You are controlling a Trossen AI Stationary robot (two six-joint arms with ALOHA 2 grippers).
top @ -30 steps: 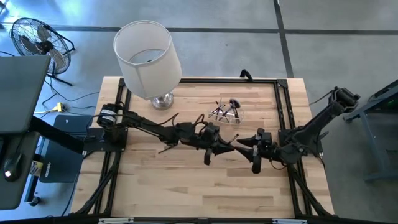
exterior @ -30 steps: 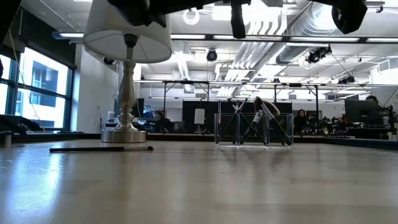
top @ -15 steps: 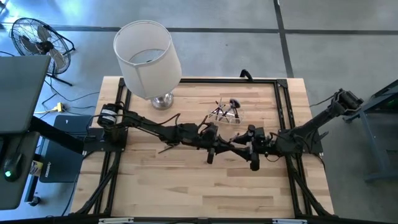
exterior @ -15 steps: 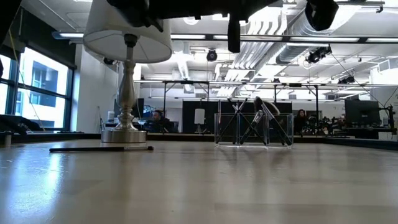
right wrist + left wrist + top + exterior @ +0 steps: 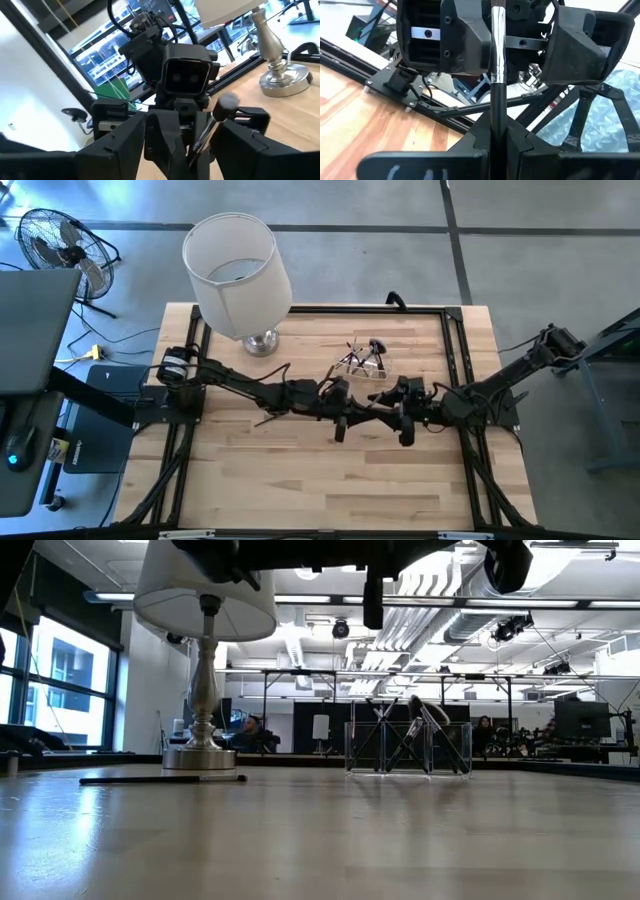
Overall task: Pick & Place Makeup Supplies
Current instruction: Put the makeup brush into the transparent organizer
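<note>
My left gripper hovers over the table's middle, shut on a black-handled makeup brush with a silver ferrule and a grey head. The brush sticks out toward my right gripper, which faces it, open. The right gripper's fingers stand on either side of the brush's head end without visibly touching it. A clear container beyond the grippers holds several more brushes that lean against its walls. One dark pencil lies flat near the lamp base. My left gripper pinches the brush's black handle between its two fingers, coming level from the table's left. The brush runs on forward along the fingers, head end pointing at the right gripper. It is lifted clear of the table.
A lamp with a white shade and a silver base stands at the far left of the table. A black frame rail runs along the table's edges. Bare wood spreads across the near half.
My right gripper has moved toward the table's left, closing in on the left gripper until its fingers stand around the brush's head end. The left gripper and the brush have kept almost still.
</note>
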